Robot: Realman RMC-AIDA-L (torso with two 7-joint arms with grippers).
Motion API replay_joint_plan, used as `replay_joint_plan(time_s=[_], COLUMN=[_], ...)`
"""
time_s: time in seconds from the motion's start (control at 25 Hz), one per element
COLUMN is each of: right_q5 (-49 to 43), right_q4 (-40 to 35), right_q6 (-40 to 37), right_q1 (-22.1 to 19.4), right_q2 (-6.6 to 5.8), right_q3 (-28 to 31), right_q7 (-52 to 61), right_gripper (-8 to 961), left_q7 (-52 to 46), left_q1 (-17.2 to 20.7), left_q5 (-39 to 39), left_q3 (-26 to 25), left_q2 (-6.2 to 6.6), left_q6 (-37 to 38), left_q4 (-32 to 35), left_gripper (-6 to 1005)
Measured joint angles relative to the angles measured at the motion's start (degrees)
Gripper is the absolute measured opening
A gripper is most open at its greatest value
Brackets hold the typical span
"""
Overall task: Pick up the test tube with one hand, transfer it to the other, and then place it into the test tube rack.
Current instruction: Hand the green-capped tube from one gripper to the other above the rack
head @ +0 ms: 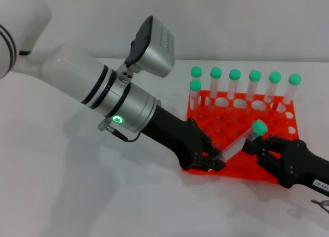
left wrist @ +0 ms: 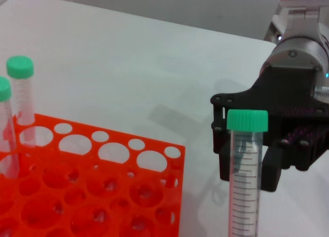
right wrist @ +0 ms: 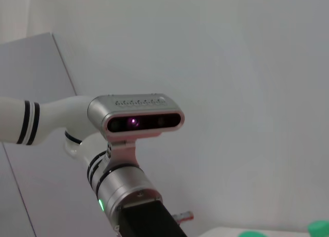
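The test tube (head: 237, 143), clear with a green cap, hangs tilted over the front edge of the orange-red test tube rack (head: 241, 171). My left gripper (head: 212, 160), on the green-ringed arm, is shut on the tube's lower end. My right gripper (head: 258, 143), black with a white label, reaches in from the right. Its fingers stand open on either side of the tube just below the cap. In the left wrist view the tube (left wrist: 245, 185) stands upright in front of the right gripper's black body, beside the rack (left wrist: 77, 196).
Several green-capped tubes (head: 235, 83) stand in the rack's back row, and two of them (left wrist: 20, 93) show in the left wrist view. White table surrounds the rack. The right wrist view shows the left arm and its wrist camera (right wrist: 136, 119) against a wall, with green tube caps at the bottom edge.
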Motion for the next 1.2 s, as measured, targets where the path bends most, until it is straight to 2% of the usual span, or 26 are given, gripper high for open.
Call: replay_joint_plan(time_s=[0.4,0.6,0.84,1.04,1.2], right_q5=[-0.2,-0.1,-0.2,-0.2,0.0], right_q4=[-0.1,-0.4,-0.6,-0.6,-0.6], right_q6=[0.9,0.9,1.2,1.4,1.7], right_q1=[0.7,1.1,1.0,1.2,1.2], right_q2=[-0.02,-0.27,-0.06,0.02,0.06], right_q3=[-1.0,-2.5,-2.7,-2.7,-2.7], right_q7=[0.1,0.0,-0.1,-0.1,-0.1], right_gripper=[203,209,281,498,581], left_q7=[-0.9,-1.1,-1.2,-1.2,-1.3], left_q1=[-0.5,-0.6,-0.7,-0.8,-0.8], left_q5=[1.5,1.6,1.7,1.8,1.8], left_q3=[0.0,0.0,0.0,0.0,0.0], left_q2=[0.06,0.1,0.06,0.03,0.0], left_q6=[-1.7,-1.7,-2.1,-2.1,-2.2], left_q4=[1.9,2.0,2.4,3.0,3.4], left_gripper=[201,201,202,202,202])
